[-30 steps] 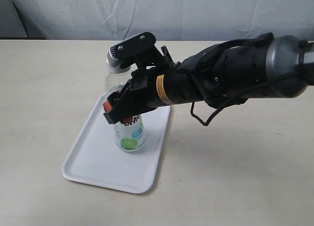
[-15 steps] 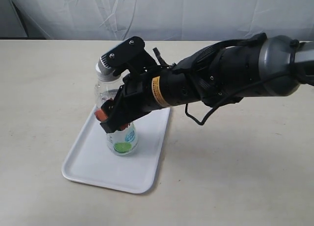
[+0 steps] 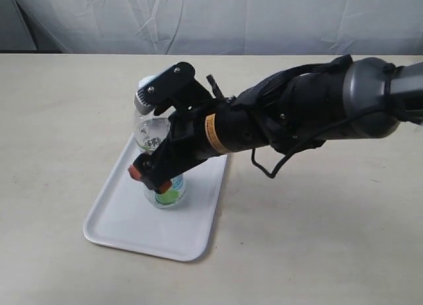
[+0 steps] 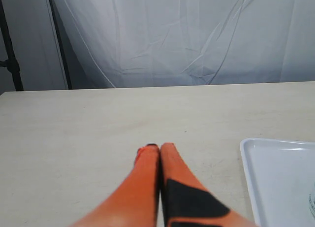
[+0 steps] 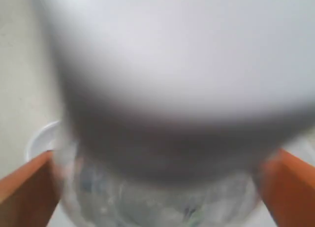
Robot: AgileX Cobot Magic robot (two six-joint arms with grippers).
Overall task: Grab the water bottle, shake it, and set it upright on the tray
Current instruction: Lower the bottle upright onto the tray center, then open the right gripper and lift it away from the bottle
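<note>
Since the frame a second ago, your right gripper (image 3: 153, 178) has sunk lower and opened wider around the water bottle (image 3: 152, 131). Nearest the exterior camera lies the tray's rounded front rim, flat on the pale beige table (image 3: 317, 239). Just behind that, the bottle's base sits near the tray's middle, close to upright, with its green-spotted label low between the orange fingertips. Your right gripper is open around the bottle's lower body; the right wrist view shows one orange finger on each side of the clear plastic, though the cap fills that view as a blur. The black arm reaches in from the right, above the bare tabletop. Your left gripper (image 4: 160, 150) has its orange fingers pressed together over the table, beside a corner of the tray. Beyond the table's far edge hangs a creased white curtain (image 3: 264, 20), with a dark pole (image 4: 10, 45) standing at its side.
</note>
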